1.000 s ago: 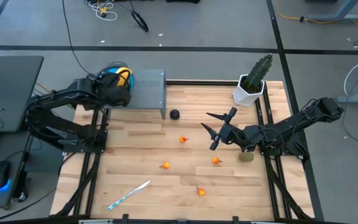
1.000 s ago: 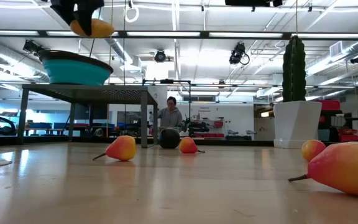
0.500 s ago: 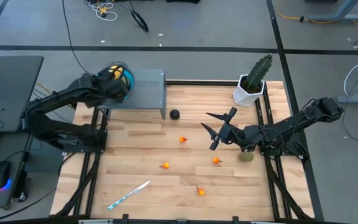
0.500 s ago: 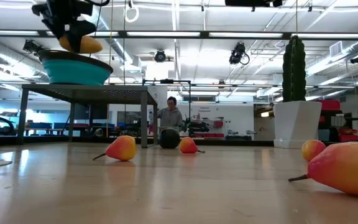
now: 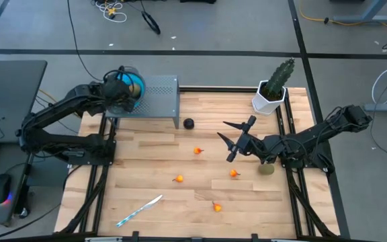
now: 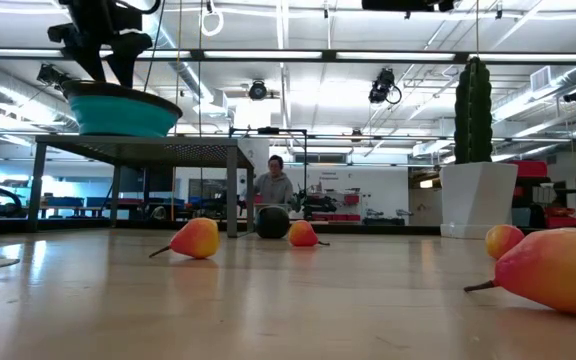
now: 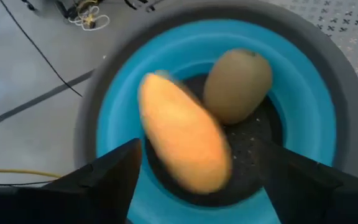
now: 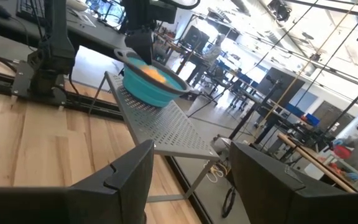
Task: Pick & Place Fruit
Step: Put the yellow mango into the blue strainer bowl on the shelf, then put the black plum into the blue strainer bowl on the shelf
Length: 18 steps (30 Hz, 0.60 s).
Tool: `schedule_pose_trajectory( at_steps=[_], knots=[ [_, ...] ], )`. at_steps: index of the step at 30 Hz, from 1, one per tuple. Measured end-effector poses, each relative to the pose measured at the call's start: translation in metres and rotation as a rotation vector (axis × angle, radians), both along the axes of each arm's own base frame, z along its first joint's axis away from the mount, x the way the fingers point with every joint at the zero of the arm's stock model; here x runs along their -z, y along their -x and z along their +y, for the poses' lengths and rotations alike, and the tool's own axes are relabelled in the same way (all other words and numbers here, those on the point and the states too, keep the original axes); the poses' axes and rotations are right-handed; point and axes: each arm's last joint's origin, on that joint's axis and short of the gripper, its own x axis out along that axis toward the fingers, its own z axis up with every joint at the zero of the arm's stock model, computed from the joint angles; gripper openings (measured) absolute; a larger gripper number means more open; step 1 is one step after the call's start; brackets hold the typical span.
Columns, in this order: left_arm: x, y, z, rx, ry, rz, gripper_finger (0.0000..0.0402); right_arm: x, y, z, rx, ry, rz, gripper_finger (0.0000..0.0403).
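A teal bowl (image 7: 316, 118) with a grey rim stands on a raised perforated metal shelf (image 5: 158, 96) at the table's far left. In it lie the yellow-orange oblong fruit (image 7: 182, 140), blurred, and an olive-brown oval (image 7: 238, 84). My left gripper (image 7: 197, 149) hangs open just above the bowl (image 6: 118, 110), fingers on either side of the oblong fruit and clear of it. My right gripper (image 5: 237, 140) waits open and holding nothing above the table's right half. On the table lie a black ball (image 5: 189, 124), a second olive-brown oval (image 5: 266, 169) and several small orange-red pieces (image 5: 198, 150).
A green cactus in a white pot (image 5: 274, 87) stands at the far right corner. A slim white-and-blue knife-like stick (image 5: 140, 210) lies near the front left. A person (image 6: 274, 185) shows in the room behind. Bare wood lies between the scattered pieces.
My left gripper has carried the yellow-orange fruit over the bowl, come down toward it and opened. The fruit has left the fingers and now lies in the bowl beside the olive-brown oval.
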Motion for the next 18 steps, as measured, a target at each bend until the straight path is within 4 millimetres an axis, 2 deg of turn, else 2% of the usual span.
schedule_pose_trajectory(
  at_steps=[8, 18],
  knots=[
    [0.000, 0.000, 0.000, -0.020, -0.004, -0.018, 0.0363, 0.000, 0.000, 0.000, -0.001, -0.001, -0.001, 0.0220],
    [-0.006, -0.013, -0.003, 0.032, -0.057, -0.130, 0.0355, 0.000, -0.001, -0.001, -0.008, -0.004, -0.004, 0.0220]
  ],
)
